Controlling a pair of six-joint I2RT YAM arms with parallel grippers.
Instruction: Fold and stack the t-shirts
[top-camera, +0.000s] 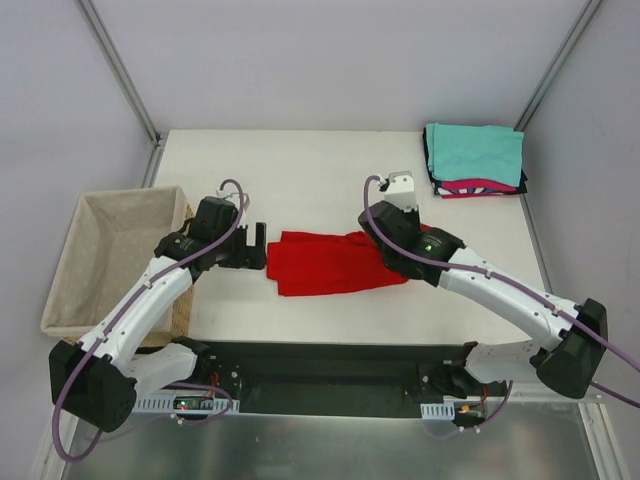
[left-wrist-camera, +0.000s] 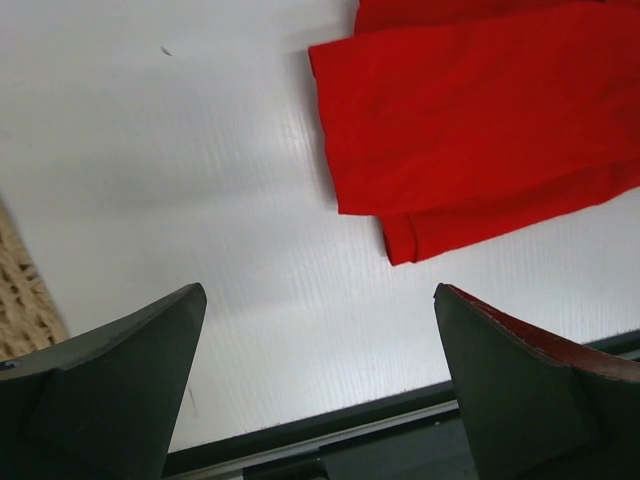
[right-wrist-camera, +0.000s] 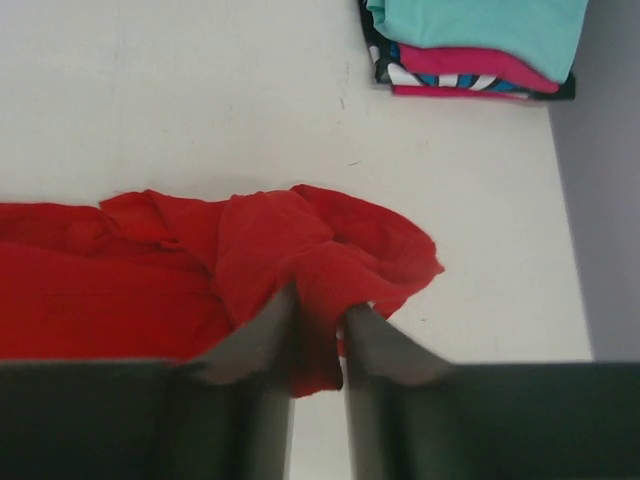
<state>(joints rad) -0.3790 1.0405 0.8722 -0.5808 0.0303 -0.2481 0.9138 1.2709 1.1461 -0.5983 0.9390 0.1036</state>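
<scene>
The red t-shirt (top-camera: 330, 262) lies partly folded in the middle of the table, its left end flat (left-wrist-camera: 470, 110) and its right end bunched (right-wrist-camera: 150, 290). My right gripper (right-wrist-camera: 320, 315) is shut on a fold of that bunched right end; in the top view it (top-camera: 408, 240) sits over the shirt's right side. My left gripper (top-camera: 258, 245) hovers just left of the shirt, open and holding nothing (left-wrist-camera: 318, 290). A stack of folded t-shirts (top-camera: 475, 160) sits at the back right, teal on top, magenta-pink and black beneath (right-wrist-camera: 480, 40).
A wicker basket (top-camera: 70, 260) with beige lining stands at the table's left edge, close to the left arm; its weave shows at the edge of the left wrist view (left-wrist-camera: 20, 290). The black base rail (top-camera: 330, 375) runs along the near edge.
</scene>
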